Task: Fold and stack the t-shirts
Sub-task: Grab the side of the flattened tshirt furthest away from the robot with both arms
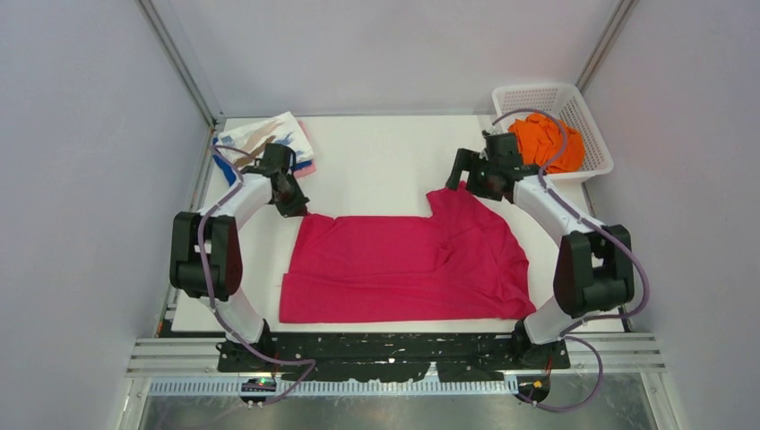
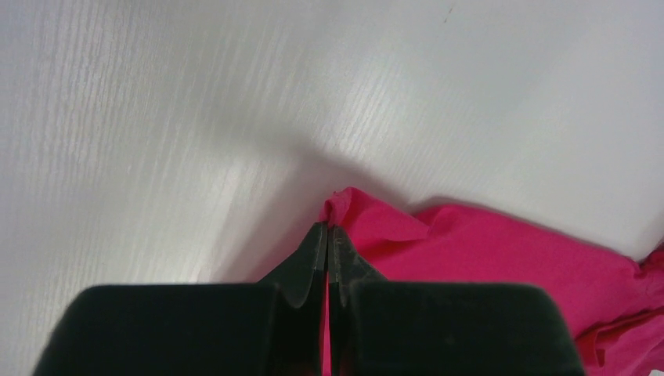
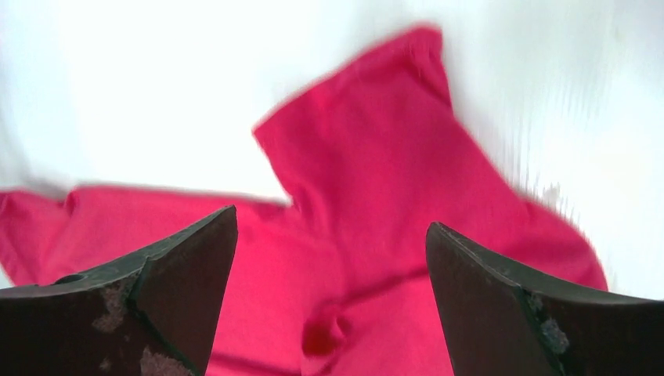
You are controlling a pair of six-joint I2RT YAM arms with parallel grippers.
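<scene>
Found left pincer clamped on far-left corner of plain bright magenta cloth t-shirt lying long-axis left-to-right on white counter; found right pincer gaping wide over its far-right corner.

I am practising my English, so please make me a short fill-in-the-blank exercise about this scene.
1. The left tool is ___ on a corner of the magenta shirt.
2. The right tool, above the same shirt, is ___.
3. The orange shirt lies in the white ___.
Missing words: shut; open; basket.
</scene>
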